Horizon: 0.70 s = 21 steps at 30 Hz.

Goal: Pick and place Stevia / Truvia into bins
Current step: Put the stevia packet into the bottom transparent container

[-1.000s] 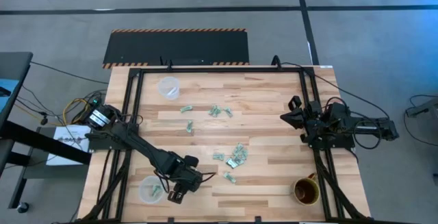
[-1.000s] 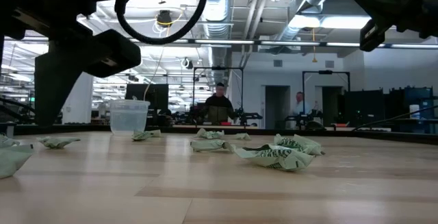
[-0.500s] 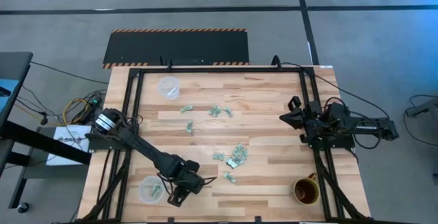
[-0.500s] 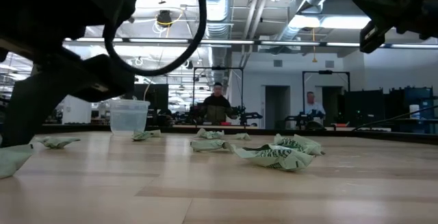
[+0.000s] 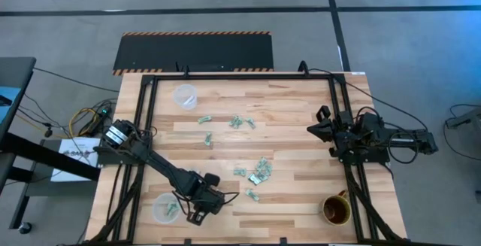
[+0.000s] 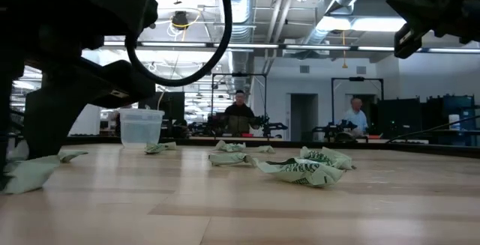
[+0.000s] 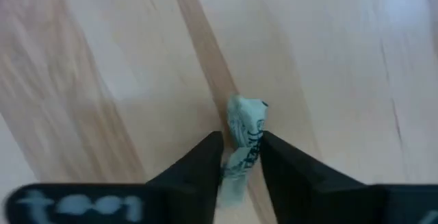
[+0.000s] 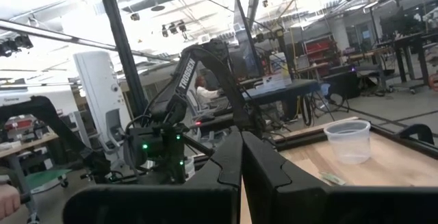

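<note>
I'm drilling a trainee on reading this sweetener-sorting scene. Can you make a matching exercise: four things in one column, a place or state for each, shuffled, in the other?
Things:
1. left gripper
2. right gripper
3. brown ceramic mug with a handle
4. small round clear plastic cup holding pale green packets

Places or states:
A. stands at the table's near right corner
B. shut on nothing, raised off the table at the right edge
C. stands just left of the left gripper, near the front edge
D. fingers either side of a pale green paper sweetener packet on the wood

Pairs: 1-D, 2-B, 3-A, 4-C

The right hand (image 8: 241, 157), fingers pressed together, faces a clear cup (image 8: 348, 141) on the table (image 8: 383, 172).
</note>
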Motion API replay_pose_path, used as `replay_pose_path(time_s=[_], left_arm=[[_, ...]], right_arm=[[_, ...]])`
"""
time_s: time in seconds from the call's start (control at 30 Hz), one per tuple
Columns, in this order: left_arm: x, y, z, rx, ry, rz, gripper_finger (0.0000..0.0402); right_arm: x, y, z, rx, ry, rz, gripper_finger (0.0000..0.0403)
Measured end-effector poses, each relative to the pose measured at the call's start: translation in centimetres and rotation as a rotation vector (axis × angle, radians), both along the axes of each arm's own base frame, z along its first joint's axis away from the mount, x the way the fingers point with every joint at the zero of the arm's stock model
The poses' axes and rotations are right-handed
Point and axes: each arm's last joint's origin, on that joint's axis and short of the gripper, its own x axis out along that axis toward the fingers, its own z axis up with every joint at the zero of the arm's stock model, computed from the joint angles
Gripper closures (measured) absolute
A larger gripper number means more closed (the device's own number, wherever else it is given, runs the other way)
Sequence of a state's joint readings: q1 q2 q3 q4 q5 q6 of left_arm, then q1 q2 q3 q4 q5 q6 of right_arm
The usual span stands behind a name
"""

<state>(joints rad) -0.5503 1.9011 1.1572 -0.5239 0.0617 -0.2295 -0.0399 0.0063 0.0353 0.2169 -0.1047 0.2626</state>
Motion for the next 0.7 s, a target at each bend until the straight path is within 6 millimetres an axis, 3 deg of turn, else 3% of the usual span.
replay_pose_path(time_s=[0.17,0.4,0.7], left_arm=[[0.0,0.1,0.0,0.015,-0.007,0.023,0.0391],[0.1,0.1,0.5,0.032,0.018,0.074,0.0399],[-0.1,0.8,5.6,0.212,0.018,0.130,0.0401]], right_arm=[[0.0,0.0,0.0,0.000,0.000,0.000,0.0403],[0.0,0.0,0.0,0.000,0.000,0.000,0.0403],[0.0,0.0,0.0,0.000,0.000,0.000,0.0403]])
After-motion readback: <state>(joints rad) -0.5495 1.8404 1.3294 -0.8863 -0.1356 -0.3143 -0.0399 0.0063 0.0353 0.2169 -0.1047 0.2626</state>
